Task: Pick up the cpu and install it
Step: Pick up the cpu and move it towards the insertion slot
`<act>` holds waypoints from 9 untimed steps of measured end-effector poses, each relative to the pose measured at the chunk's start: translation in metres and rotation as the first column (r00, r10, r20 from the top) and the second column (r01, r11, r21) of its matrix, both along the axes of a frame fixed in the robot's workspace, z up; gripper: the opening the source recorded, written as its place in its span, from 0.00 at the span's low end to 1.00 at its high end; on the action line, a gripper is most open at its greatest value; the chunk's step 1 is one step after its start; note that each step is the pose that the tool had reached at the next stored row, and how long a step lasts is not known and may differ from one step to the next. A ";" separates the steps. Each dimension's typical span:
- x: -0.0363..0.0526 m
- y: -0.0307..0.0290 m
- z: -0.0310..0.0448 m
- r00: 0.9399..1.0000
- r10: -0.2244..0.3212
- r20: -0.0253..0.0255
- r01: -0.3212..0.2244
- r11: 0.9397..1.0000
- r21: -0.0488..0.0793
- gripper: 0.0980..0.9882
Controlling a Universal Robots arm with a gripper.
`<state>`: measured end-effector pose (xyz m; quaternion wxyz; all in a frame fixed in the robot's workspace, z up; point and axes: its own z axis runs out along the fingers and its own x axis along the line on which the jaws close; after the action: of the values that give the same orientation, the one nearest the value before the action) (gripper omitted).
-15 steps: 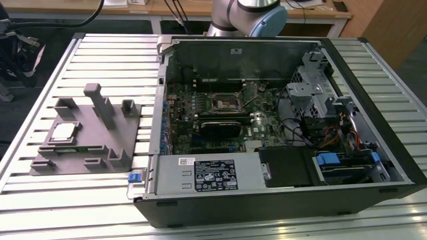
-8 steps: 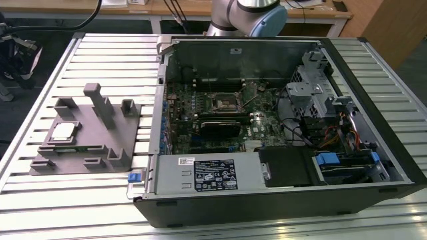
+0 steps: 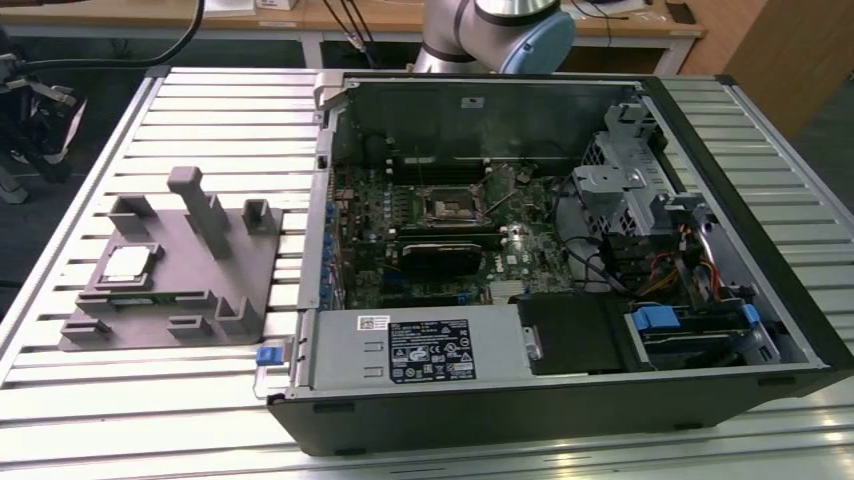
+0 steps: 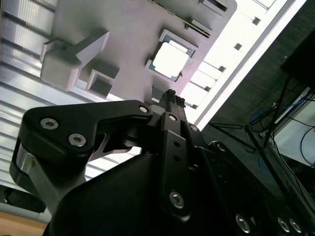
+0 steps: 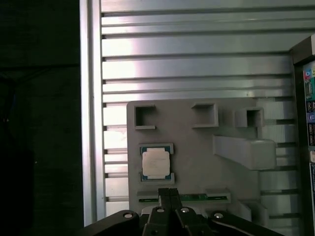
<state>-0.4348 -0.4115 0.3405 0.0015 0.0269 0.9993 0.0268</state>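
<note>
Nearest the lens in the first wrist view, my claw (image 5: 170, 191) is hanging with its two fingers pressed together, gripping nothing. Beyond the fingertips and apart from them, the cpu (image 5: 156, 163) is lying flat, silvery top up, in a square pocket of the grey fixture block (image 5: 197, 147). That block is sitting on the slatted aluminium worktop (image 5: 197, 64). Toward the exterior view's right, the open computer case (image 3: 534, 425) is lying beside the block, showing its motherboard socket (image 3: 454, 205).
</note>
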 end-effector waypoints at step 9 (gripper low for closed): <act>0.0000 -0.0002 -0.0041 1.000 0.001 0.000 -0.001 1.000 0.000 0.01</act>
<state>-0.4348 -0.4117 0.3364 0.0015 0.0266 0.9993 0.0269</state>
